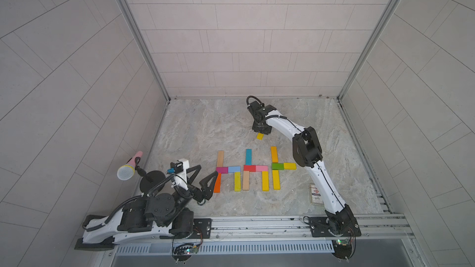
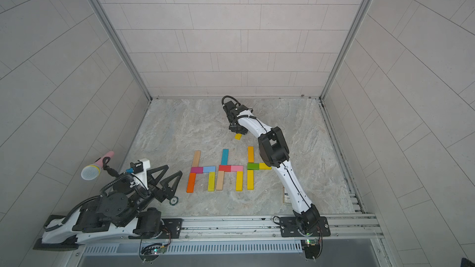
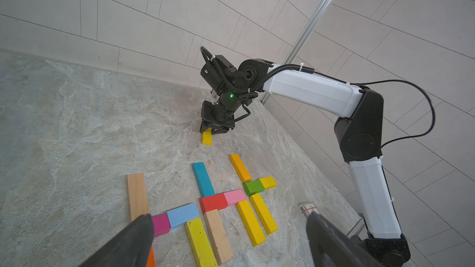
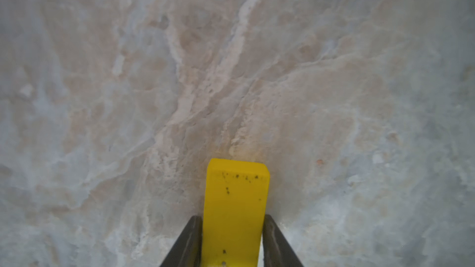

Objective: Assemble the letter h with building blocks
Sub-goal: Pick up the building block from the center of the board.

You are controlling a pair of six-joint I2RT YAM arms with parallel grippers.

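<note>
- The right arm (image 1: 281, 124) reaches far out over the table (image 1: 195, 129). The right jaws point down at a short yellow block (image 1: 260, 136).
- In the right wrist view, two dark fingers (image 4: 191, 240) press on both long sides of this block. So the right jaws are pinching it.
- The short yellow block is down by the table, all alone. It is past the other blocks, on the back wall side. I cannot tell if it is lifted off the table.
- The left arm (image 1: 159, 209) is folded up near the front rail. The left jaws are spread wide with nothing between them.
- In a top view, one left tip hides the top of a long orange block (image 1: 217, 186). I cannot tell if they touch.
- The other blocks lie flat in the middle of the table, in three shapes side by side.
- Left shape: a long wood block (image 1: 220, 158) is on top. A magenta block (image 1: 222, 170) and a light blue block (image 1: 234, 169) go across. The long orange block and a long yellow block (image 1: 237, 181) are the legs.
- Middle shape: a teal block (image 1: 248, 156) is on top. A red block (image 1: 249, 168) and a pink block (image 1: 262, 168) go across. A second wood block (image 1: 246, 180) and a second long yellow block (image 1: 265, 181) are the legs.
- Right shape: a dark yellow block (image 1: 274, 154) is on top. A green block (image 1: 277, 166) and a small yellow block (image 1: 290, 166) go across. A third long yellow block (image 1: 276, 179) is one leg.
- A card box (image 1: 315, 193) lies by the right arm.
- A microphone (image 1: 126, 172) stands at the left edge.
</note>
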